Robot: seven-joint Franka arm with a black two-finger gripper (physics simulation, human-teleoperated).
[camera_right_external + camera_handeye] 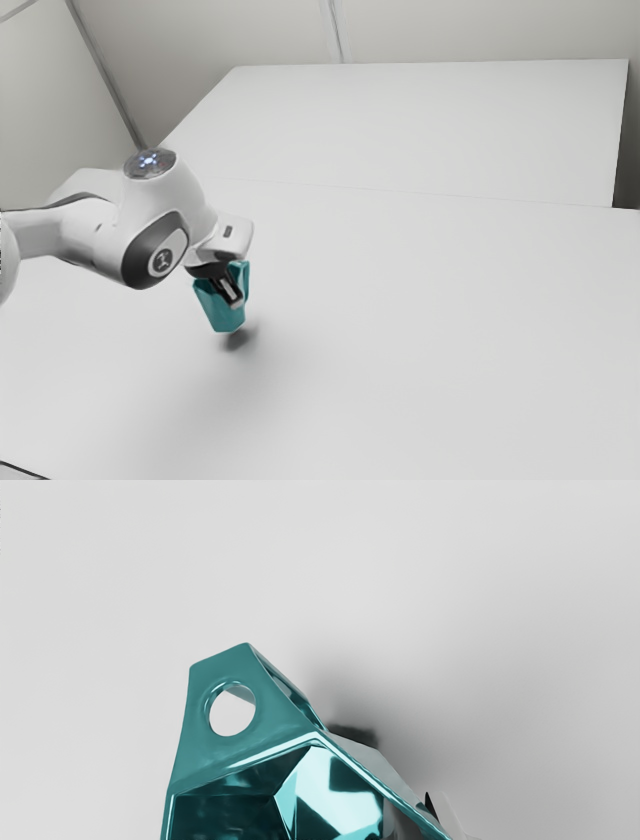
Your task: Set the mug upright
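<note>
The gripper (233, 293) points down at the teal faceted mug (222, 316), one finger lying across the mug's outer side. The mug hangs just above the table, its narrower base down, somewhat tilted, with a dark shadow below it. In the wrist view the mug (277, 715) turns its open mouth toward my hand, and its handle with a round hole sticks out away from the fingers. There the gripper (420, 825) has the mug's wall between its fingers, one outside and one seemingly inside; the inner contact is partly hidden.
The white table (420, 330) stretches away to the exterior view's right. Behind it lies another pale flat surface (420, 125), and pale walls stand at the back. A thin dark line crosses the exterior view's lower left corner.
</note>
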